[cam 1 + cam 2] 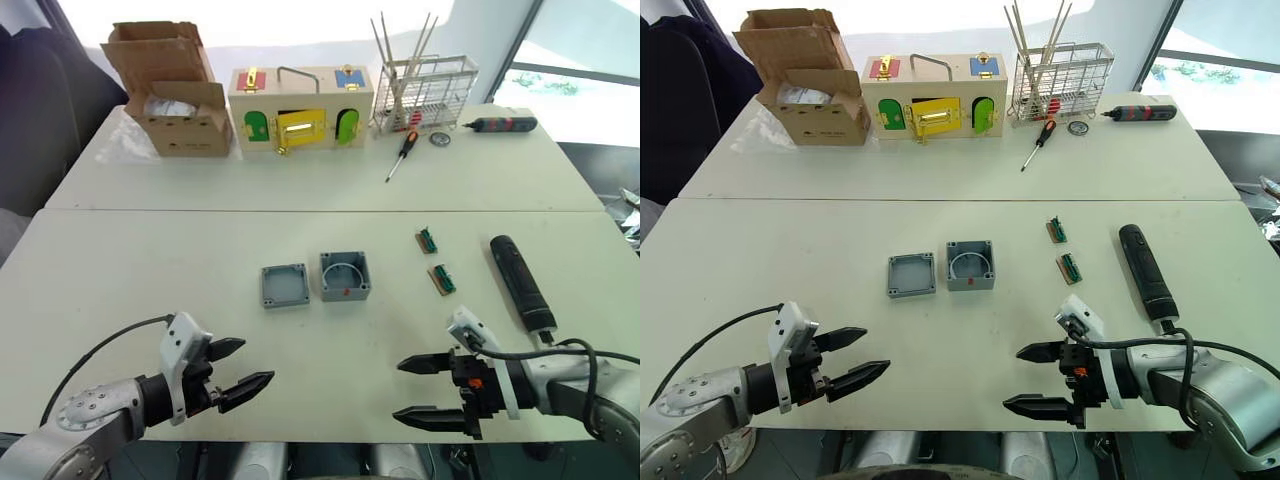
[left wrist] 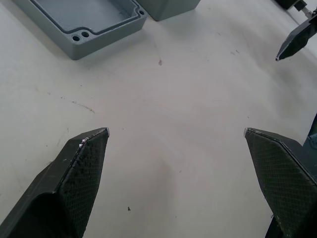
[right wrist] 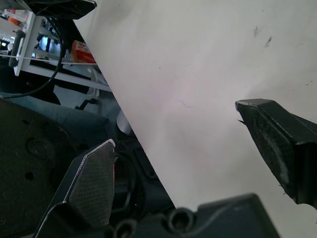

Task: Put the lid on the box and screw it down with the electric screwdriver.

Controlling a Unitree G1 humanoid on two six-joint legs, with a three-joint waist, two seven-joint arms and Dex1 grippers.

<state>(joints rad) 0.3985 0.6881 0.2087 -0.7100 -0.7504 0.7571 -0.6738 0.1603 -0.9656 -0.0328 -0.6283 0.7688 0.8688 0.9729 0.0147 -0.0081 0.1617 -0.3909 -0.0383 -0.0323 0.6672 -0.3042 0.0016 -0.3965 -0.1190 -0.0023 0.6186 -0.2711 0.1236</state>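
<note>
Two pale tables (image 1: 150,290) pushed together, bright window (image 1: 575,60) behind, perhaps daylight.

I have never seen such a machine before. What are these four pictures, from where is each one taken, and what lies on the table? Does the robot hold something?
This is a humanoid robot with two arms. Two pictures come from its head camera, looking down over the arms. The other two come from cameras on its wrists, looking along the black fingers.

The left gripper and the right gripper both hover open above the near edge of the white table. Neither holds anything.

In the middle lie the grey lid and, beside it, the open grey box. The black electric screwdriver lies to the right. At the far end stand a cardboard box, a wooden box with coloured doors and a wire rack.
</note>
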